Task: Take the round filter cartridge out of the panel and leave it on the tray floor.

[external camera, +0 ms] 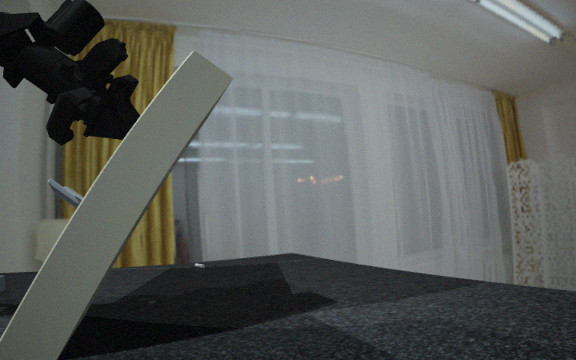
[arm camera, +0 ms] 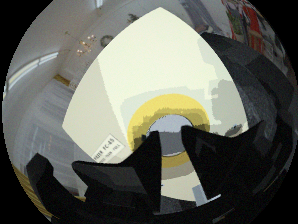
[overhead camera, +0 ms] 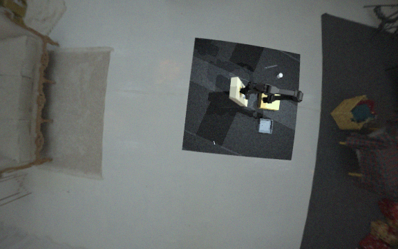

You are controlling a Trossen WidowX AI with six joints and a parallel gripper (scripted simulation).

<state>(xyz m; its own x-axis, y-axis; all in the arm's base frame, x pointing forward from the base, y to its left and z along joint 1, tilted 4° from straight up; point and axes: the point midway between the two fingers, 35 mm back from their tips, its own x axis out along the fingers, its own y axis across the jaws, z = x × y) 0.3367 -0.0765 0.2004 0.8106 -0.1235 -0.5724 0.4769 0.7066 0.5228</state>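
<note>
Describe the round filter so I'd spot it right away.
On the dark square mat leans a cream panel. The filter is the pale grey disc low on its face, by the gripper's black fingertips. Unlike its neighbours, it sits inside a yellow ring.

Our arm [overhead camera: 283,93] [external camera: 5,37] is black all over, built from chunky, angular links, with a thick round cylinder [external camera: 75,26] near its wrist. Our gripper [overhead camera: 243,91] [external camera: 93,137] [arm camera: 169,131] is just as black, with broad, flat-faced fingers that narrow to blunt tips
</note>
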